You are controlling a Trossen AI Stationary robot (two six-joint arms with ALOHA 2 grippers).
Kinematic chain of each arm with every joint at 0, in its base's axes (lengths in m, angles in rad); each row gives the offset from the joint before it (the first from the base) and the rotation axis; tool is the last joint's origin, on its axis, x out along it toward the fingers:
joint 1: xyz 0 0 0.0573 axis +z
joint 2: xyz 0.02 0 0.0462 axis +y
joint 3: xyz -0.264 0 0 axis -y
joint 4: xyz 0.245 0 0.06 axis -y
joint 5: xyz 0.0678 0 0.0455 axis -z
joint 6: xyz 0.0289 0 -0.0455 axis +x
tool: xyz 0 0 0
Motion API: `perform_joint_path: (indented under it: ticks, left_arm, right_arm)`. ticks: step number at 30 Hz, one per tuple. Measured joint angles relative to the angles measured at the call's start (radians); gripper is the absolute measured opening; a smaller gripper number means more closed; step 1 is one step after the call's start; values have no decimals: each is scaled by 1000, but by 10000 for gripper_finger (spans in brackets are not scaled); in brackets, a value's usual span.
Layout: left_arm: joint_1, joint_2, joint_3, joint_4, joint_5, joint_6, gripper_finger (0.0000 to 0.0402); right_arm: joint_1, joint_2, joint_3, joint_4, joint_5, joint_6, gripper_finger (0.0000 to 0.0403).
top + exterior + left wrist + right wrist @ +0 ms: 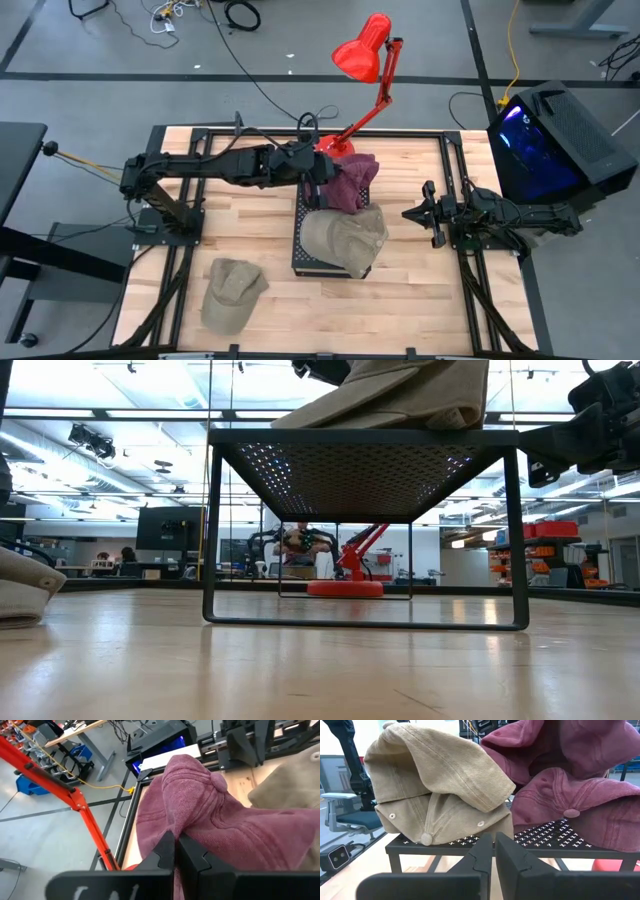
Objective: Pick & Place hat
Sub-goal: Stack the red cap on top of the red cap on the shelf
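Observation:
My left gripper (322, 182) reaches in from the table's left and is shut on a maroon hat (350, 183) over the far end of a black perforated stand (305, 250). In the right wrist view, the maroon cloth (570, 745) bunches above a maroon crown with a button (571, 813) that lies on the stand's top; whether this is one hat or two, I cannot tell. A tan hat (345, 240) lies crumpled on the stand's near part. Another tan hat (232, 292) lies on the table at the near left. My right gripper (412, 214) is shut and empty, to the right of the stand. My left gripper pinches a bunched fold of the maroon hat's cloth (172, 822) between its two fingers. The fingers slant downward and come from the table's left. The hat bulges out beyond the fingertips. Whether it hangs clear of the stand, I cannot tell.
A red desk lamp (365, 50) stands with its base (335, 147) at the table's far edge, just behind the left gripper. A black box with a blue glow (550, 140) stands off the table's right. Bare wood lies at the near right.

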Motion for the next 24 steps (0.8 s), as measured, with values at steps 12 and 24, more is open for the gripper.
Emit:
perform_joint_path:
  ticks: [12, 24]
  left_arm:
    - [31, 0, 0, -2, -21, -1, 7]
    - [31, 0, 0, -2, -39, 0, 14]
  right_arm:
    - [0, 0, 0, 0, 0, 0, 27]
    - [0, 0, 0, 0, 0, 0, 27]
